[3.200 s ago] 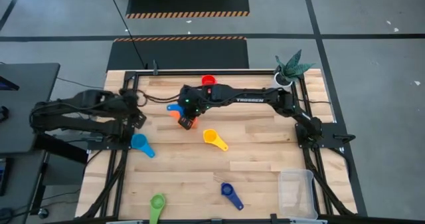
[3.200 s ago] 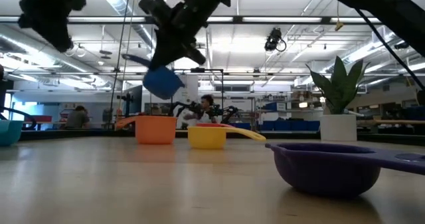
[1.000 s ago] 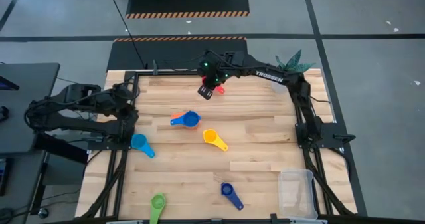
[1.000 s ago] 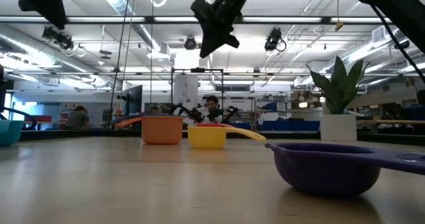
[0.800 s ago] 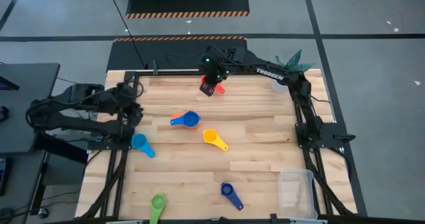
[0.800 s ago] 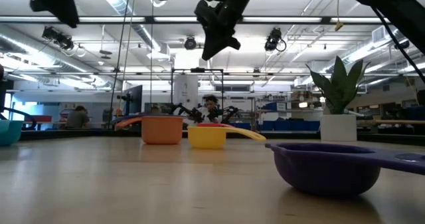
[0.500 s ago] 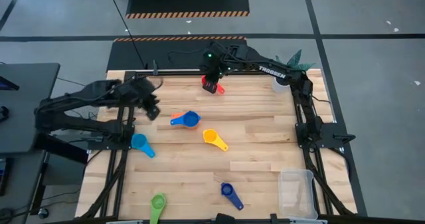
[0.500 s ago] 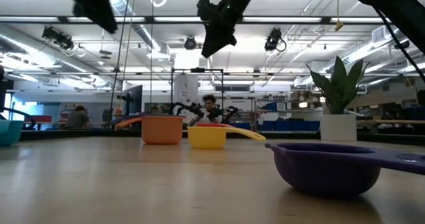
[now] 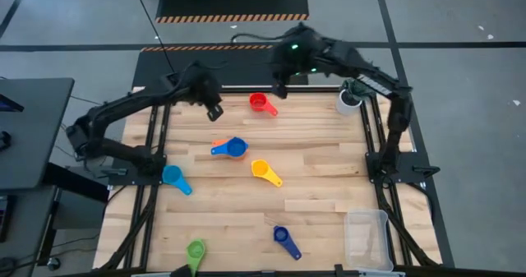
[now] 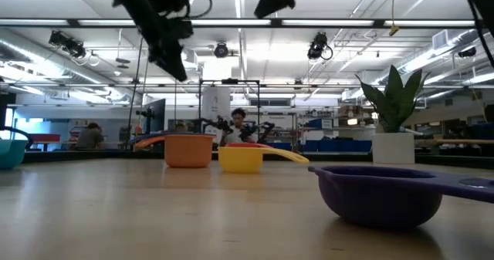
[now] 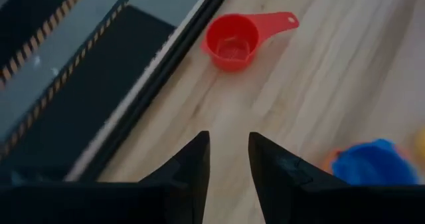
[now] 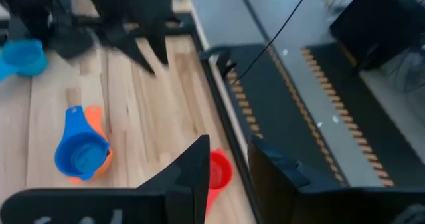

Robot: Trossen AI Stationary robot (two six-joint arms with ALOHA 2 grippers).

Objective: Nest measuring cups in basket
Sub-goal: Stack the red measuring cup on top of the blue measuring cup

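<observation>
Small red plastic measuring cup point(image 9: 259, 103) lay glossy on the wooden table point(image 9: 329, 178) at its far edge. Left gripper point(image 9: 213, 109), narrowly parted and empty, had swung toward it; right gripper point(image 9: 279, 88), likewise empty, had withdrawn.

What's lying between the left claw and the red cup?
Nothing: in the high view only bare wood separates the left claw from the red cup.

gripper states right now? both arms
Left hand: open, empty, above the table's far edge, left of the red cup.
Right hand: open, empty, raised over the far edge just beyond the red cup.
</observation>
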